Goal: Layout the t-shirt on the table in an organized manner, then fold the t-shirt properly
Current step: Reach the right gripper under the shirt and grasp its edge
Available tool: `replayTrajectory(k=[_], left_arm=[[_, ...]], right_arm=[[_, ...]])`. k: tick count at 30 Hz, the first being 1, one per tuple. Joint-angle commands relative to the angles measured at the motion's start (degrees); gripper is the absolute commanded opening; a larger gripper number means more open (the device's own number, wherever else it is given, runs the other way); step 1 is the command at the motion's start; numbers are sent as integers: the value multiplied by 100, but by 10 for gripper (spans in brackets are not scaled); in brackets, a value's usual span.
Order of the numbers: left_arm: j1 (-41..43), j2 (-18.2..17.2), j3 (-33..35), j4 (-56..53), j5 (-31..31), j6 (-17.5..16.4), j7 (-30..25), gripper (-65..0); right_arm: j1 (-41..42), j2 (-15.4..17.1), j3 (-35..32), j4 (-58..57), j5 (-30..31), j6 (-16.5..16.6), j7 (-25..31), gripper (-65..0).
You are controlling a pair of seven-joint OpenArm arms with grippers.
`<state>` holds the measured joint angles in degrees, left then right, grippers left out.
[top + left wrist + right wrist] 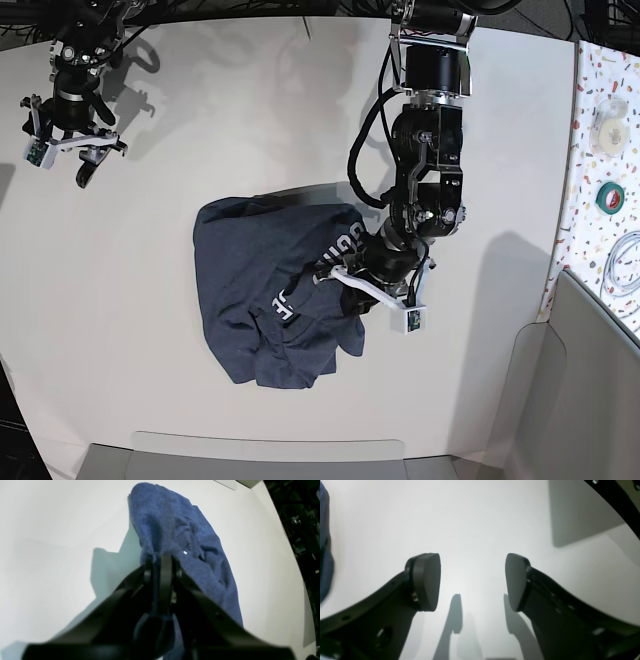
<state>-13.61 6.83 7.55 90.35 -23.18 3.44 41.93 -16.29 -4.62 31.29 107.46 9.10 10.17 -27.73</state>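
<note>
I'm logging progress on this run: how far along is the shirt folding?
Nothing looks finished: the t-shirt lies bunched and creased on the table, lettering crumpled. In hand: the left gripper is shut on a pinch of cloth. The right gripper is open and empty, away from the shirt. Spreading flat and all folds remain.

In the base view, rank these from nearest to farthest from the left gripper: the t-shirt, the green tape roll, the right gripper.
1. t-shirt: clamped in the left gripper, mid-table.
2. green tape roll: on the speckled strip, view's right edge.
3. right gripper: view's far upper left, jaws open.
</note>
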Motion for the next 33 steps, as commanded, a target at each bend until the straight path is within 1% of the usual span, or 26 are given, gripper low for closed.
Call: replayTrajectory(k=[1,5,7,11,14,18,22,24,25,29,30,33], left_arm=[[-121,33,84,130,-60,-41,-119,-650],[-112,-2,366,183,-60,-41,-119,-650],[20,-2,445,289,-60,-41,-119,-650],[178,-2,586,649,-51,-41,-119,-650],[310,-11,594,939,-51,-41,-83,-650],[372,-11,577,1308,-51,-41,339,-650],[372,-11,577,1554,-51,-50,664,-650],[424,-11,586,1678,-51,-50,725,-650],[477,-11,586,1739,-51,-50,752,-650],[556,-11,586,1880,-51,-50,743,-650],[565,-11,586,1880,-51,-50,743,-650],[565,-11,586,1880,-51,-50,743,-650]], right_arm=[[122,36,-232,186,193,77,157,-252],[456,36,-1032,309,589,77,157,-249],[658,18,-1331,309,826,77,157,-249],[1238,-34,-1656,45,1468,68,157,-249],[1722,-17,-1665,-509,1969,68,157,-249],[2416,141,-1691,-1555,2716,68,157,-249],[3269,291,-1841,-2768,3692,77,148,-248],[3726,423,-1964,-3375,4167,191,148,-248],[3946,458,-2052,-3726,4404,323,148,-248],[4658,475,-2298,-4895,5098,807,148,-248],[4816,467,-2377,-5186,5239,877,131,-248],[5159,432,-2439,-5968,5529,1044,-300,-248]])
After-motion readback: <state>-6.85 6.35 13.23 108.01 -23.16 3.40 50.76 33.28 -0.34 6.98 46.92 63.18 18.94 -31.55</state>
